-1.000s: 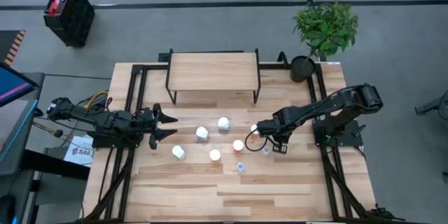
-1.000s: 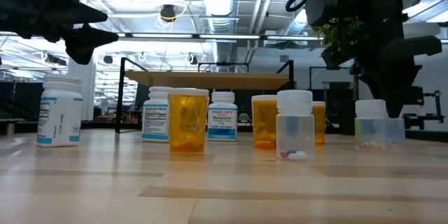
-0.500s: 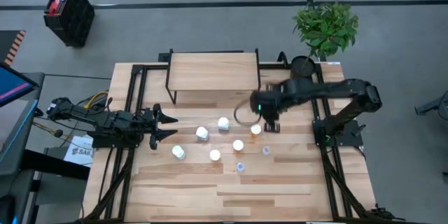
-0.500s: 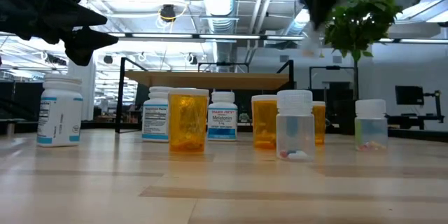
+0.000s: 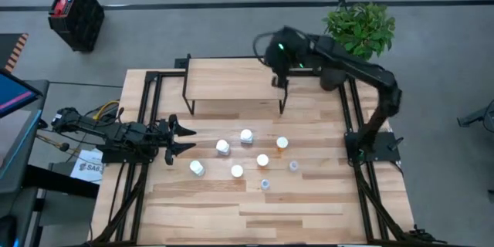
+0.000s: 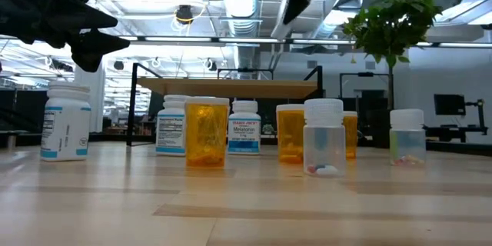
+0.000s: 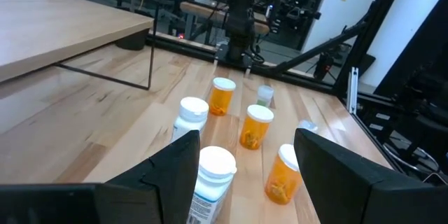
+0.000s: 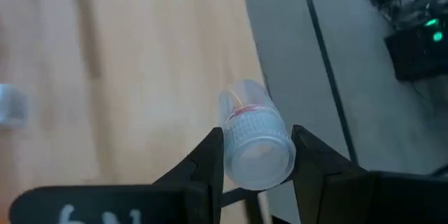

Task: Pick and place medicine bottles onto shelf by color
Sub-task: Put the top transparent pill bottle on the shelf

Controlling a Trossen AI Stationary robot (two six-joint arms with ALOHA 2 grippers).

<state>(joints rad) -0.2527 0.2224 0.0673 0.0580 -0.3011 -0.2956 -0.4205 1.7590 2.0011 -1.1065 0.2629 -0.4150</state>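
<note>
Over the shelf [image 5: 231, 77] edge, the right gripper [image 8: 255, 155], clamping a clear bottle [image 8: 253, 140], should lower gently, upright, inboard.

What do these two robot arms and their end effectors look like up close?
Both arms are dark, almost black, built from jointed segments. The left arm ends in a left end effector with two tapered, pointed black fingers, and yellow and orange cables run along its rear. The right arm carries a small green light near its wrist; its right end effector has two matte black fingers.
</note>
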